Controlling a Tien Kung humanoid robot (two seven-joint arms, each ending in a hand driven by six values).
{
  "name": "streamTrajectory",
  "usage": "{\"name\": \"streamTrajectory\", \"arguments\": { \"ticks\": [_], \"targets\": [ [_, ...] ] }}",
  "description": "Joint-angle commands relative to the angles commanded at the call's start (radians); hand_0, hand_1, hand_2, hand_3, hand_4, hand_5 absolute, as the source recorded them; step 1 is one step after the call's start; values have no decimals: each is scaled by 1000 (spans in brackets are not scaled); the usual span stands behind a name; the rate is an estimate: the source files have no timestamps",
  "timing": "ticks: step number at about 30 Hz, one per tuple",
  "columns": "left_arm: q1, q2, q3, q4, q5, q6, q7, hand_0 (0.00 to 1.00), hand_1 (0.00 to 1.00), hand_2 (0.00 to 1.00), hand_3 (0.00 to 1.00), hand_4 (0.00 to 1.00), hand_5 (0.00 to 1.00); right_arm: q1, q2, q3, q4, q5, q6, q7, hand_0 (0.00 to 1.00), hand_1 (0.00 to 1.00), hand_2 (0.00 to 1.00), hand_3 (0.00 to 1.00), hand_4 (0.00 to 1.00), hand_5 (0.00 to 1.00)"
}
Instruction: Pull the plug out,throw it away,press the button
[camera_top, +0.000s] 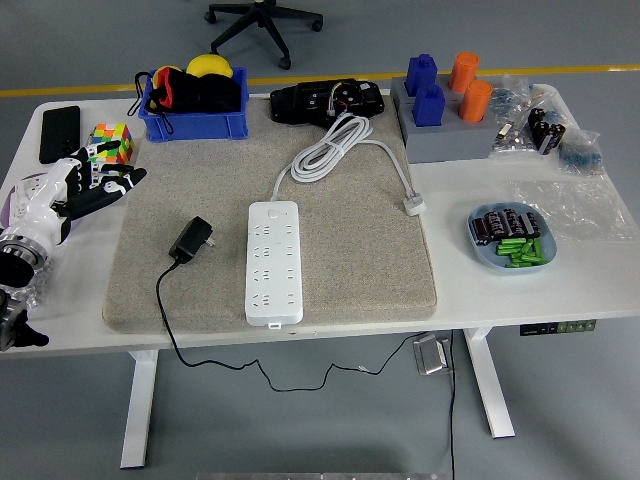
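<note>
- Lying loose on the grey mat (380, 270), the black plug adapter (191, 240) sits just left of the white power strip (273, 262), already out of its sockets
- Left hand (85, 188) at the table's (600, 290) left edge: fingers spread, nothing held
- Adapter judged light, rigid; grip its body, not the thin trailing cord (165, 320)
- Strip's button not yet pressed

From my feed: white power strip (273, 262) on a speckled grey-beige mat (350, 250), black plug (191, 240) with black cord on the left. Far left there's a multicoloured cube (112, 142) and a blue bin (195, 122). Far right, 2 blue and 2 orange blocks (448, 85) on a grey base. Light-blue dish (510, 240) holds green and black bits. Left hand (85, 188) is white and black.
</note>
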Motion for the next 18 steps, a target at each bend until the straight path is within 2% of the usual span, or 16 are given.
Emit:
{"name": "streamTrajectory", "arguments": {
  "ticks": [18],
  "targets": [
    [2, 0, 2, -12, 0, 0, 1, 719, 635, 660, 860, 885, 386, -2, 1, 2, 0, 2, 0, 0, 785, 744, 738, 743, 790, 784]
  ]
}}
